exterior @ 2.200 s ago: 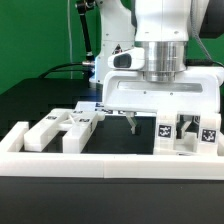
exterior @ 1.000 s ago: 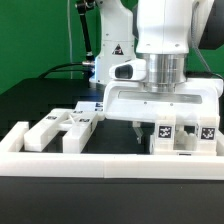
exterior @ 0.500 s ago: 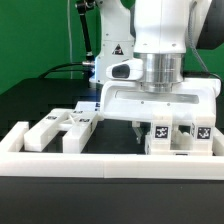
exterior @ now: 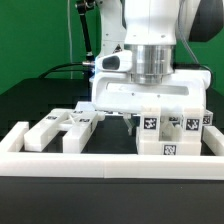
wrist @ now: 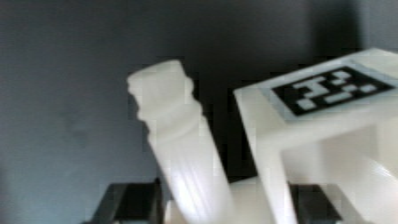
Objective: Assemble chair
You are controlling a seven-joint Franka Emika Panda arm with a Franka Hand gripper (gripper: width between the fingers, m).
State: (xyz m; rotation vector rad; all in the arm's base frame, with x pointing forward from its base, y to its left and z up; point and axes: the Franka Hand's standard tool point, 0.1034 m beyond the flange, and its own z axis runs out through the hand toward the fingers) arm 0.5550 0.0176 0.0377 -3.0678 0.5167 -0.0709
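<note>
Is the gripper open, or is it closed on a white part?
Closed: in the wrist view the gripper pinches a white chair part.

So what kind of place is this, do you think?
Probably a robotics lab test bench: a robot arm over a black table fenced by a white border rail, tagged white chair parts, and a plain green backdrop.

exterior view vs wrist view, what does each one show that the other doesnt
Only the exterior view: the arm, the loose white chair parts on the exterior view's left, and the white border rail along the front. Only the wrist view: a ribbed white post seen very close up. Both: the tagged chair block under the arm, with a black-and-white square tag on it.
</note>
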